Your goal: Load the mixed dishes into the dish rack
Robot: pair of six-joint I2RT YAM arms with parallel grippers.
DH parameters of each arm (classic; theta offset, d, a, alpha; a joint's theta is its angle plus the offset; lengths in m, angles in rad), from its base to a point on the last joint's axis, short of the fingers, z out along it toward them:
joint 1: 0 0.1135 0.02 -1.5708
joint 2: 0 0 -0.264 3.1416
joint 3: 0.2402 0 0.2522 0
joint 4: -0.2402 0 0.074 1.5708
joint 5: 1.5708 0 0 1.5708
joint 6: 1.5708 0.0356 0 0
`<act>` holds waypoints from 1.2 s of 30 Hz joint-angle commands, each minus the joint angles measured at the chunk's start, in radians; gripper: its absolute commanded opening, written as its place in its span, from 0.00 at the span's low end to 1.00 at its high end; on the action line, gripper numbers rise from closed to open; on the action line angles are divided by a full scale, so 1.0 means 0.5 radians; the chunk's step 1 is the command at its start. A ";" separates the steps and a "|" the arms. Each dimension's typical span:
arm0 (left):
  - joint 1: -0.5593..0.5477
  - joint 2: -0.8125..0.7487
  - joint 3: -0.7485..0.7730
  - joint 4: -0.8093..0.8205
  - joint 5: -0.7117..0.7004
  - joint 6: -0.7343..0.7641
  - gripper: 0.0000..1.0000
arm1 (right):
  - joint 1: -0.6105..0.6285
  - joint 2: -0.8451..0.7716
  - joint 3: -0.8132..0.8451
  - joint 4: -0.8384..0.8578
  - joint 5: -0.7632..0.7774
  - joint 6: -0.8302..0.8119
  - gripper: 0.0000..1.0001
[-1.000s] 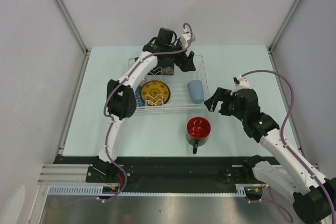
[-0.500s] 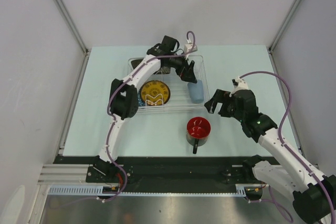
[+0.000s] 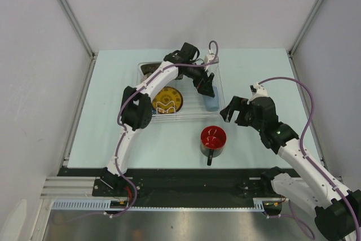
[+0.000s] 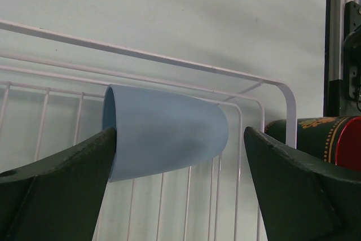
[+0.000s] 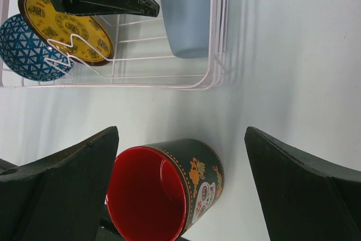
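Two pincers are out over the pale green bench. The left pincer hangs low over the right side of the dish rack. Its fingers are spread wide on either side of a light-blue cup. That cup lies on its side on the wires, against the rack's right wall. One finger is right at the cup's rim and the other stands clear of its base, so nothing is gripped.

In the left half of the rack, the plate with the yellow centre stands tilted in a bent wire holder. The blue-patterned bowl sits just beside it, towards the near left corner.

The mug is dark green outside and red inside, and it is not in the rack. It stands upright on the bench just on the near side of the rack's right end, with its handle pointing to the near edge.

The right pincer hovers to the right of the rack, a little farther back than the mug and to its right. Its fingers gape, holding nothing and touching nothing.
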 commanded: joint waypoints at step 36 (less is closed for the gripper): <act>-0.003 0.156 0.047 -0.391 0.264 0.293 0.90 | -0.088 -0.004 -0.003 -0.002 0.029 0.021 1.00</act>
